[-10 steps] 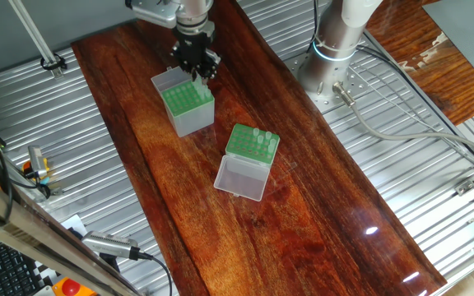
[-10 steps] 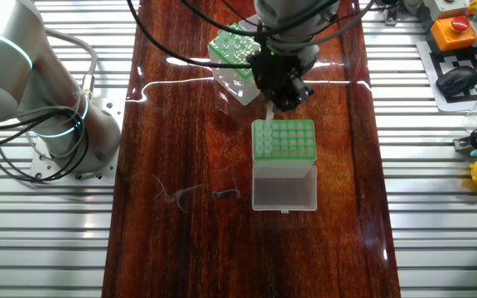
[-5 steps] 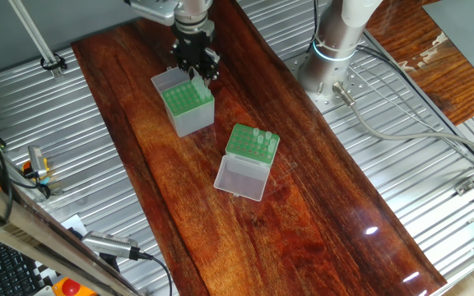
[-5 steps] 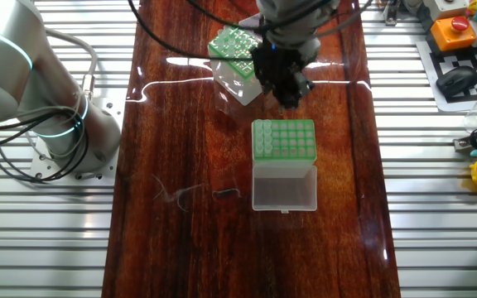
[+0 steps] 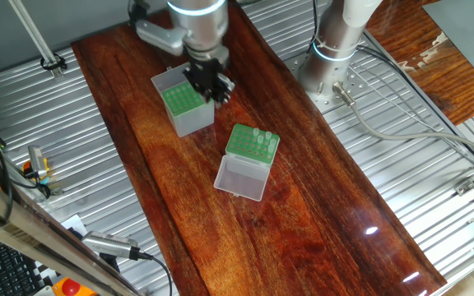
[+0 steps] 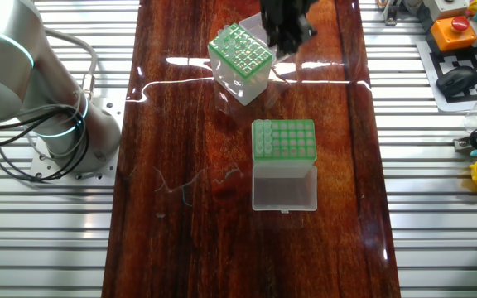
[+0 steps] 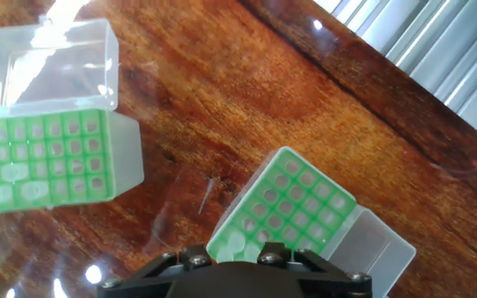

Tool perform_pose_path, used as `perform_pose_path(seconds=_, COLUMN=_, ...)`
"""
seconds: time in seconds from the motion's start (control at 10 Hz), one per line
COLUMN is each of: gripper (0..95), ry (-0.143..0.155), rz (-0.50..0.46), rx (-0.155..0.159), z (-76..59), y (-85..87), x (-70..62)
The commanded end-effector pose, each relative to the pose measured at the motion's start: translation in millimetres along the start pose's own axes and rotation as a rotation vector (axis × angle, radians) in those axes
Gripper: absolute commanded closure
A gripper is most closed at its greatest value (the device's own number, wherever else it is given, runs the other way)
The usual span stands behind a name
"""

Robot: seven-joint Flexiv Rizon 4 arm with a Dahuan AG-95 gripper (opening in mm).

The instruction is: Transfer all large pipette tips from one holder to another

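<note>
Hand view looks down on the bench (image 7: pixel 247 108): the grey-sided holder (image 7: pixel 281 211) sits at 6 o'clock, the whitish holder (image 7: pixel 40 157) at 9, some large pipette tips (image 7: pixel 7 184) inside. Whether the pincer (image 5: pixel 212 86) is spread, I cannot tell.

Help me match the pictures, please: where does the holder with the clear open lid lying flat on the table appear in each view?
One fixed view: clear-lidded holder at centre, lid toward the bottom left.
The other fixed view: centre right, lid below it.
Hand view: upper left, lid above it.
Shared landmark: the grey-sided holder by the gripper.
</note>
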State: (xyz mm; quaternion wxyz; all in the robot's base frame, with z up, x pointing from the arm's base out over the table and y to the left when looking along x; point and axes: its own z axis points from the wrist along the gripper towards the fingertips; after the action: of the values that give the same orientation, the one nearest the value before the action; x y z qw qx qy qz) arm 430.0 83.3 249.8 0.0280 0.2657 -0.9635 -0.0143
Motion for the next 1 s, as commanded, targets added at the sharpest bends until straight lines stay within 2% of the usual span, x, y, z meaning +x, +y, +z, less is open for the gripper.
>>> perform_pose_path(seconds=0.1, gripper=76.0, ry=-0.002, rz=-0.053, rx=-0.039, z=-0.8, y=4.1, x=-2.4)
perform_pose_path(seconds=0.3, gripper=76.0, ry=-0.023, rz=-0.051, rx=-0.076, z=0.5, y=7.5, x=-3.9)
perform_pose_path(seconds=0.4, gripper=76.0, ry=-0.014, rz=-0.045, rx=-0.068, z=15.1, y=29.1, x=-8.0)
perform_pose_path(seconds=0.5, gripper=57.0, ry=-0.007, rz=-0.036, rx=-0.055, z=27.9, y=44.0, x=-5.3)
perform_pose_path(seconds=0.6, gripper=57.0, ry=0.000, rz=-0.031, rx=-0.039, z=40.9, y=56.1, x=4.0)
perform_pose_path(seconds=0.7, gripper=57.0, ry=-0.008, rz=-0.034, rx=-0.033, z=44.1, y=56.4, x=11.3)
perform_pose_path(seconds=0.8, gripper=76.0, ry=-0.003, rz=-0.037, rx=-0.027, z=44.1, y=56.4, x=11.3)
perform_pose_path(seconds=0.9, gripper=76.0, ry=0.002, rz=-0.048, rx=-0.023, z=44.1, y=56.4, x=11.3)
perform_pose_path(seconds=1.0, gripper=76.0, ry=-0.005, rz=-0.082, rx=-0.031, z=44.1, y=56.4, x=11.3)
